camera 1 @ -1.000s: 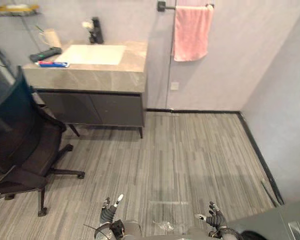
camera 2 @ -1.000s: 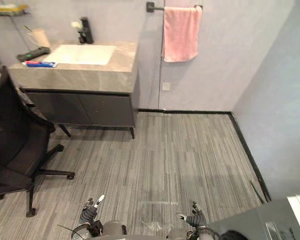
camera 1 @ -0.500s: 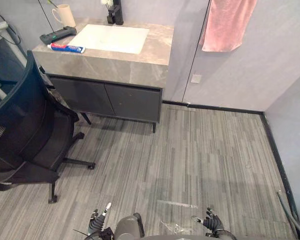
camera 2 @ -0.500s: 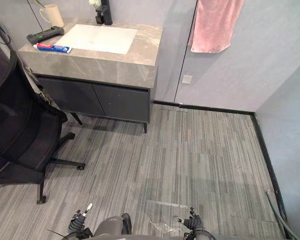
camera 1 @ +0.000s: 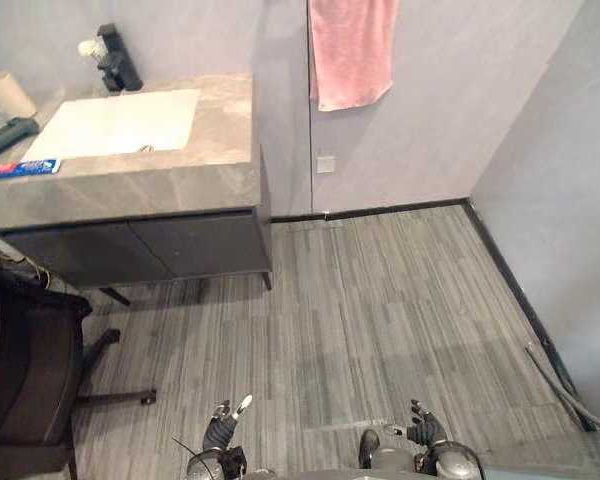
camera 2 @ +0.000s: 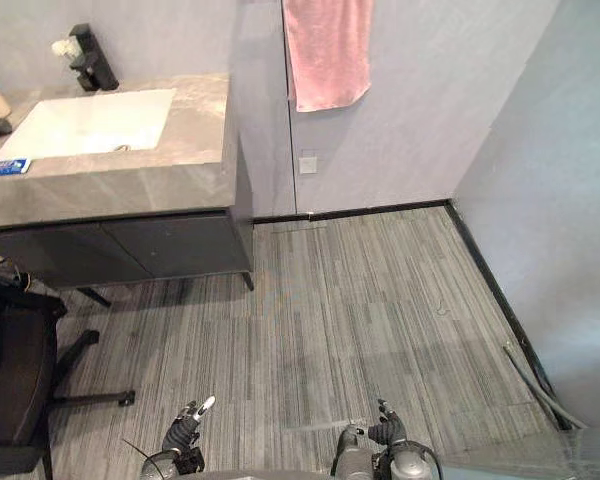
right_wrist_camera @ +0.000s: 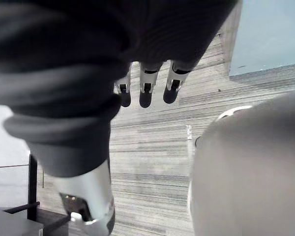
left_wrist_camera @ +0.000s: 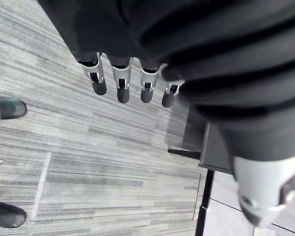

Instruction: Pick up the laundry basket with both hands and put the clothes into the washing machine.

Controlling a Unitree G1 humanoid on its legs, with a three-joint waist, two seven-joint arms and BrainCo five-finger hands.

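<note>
Two hands empty: left hand [camera 1: 221, 436] and right hand [camera 1: 425, 433], fingers straight and loosely spread, holding nothing.
Both hang over the near edge of a grey wood-grain plank floor [camera 1: 380, 300]. Beyond is a matte stone-look vanity top [camera 1: 225, 150] with a white rectangular basin [camera 1: 120, 122], a black tap [camera 1: 118, 70] at its back edge and a tube [camera 1: 20, 168] at its left front edge, print unreadable. A fluffy pink towel [camera 1: 352, 50] hangs on the wall.
</note>
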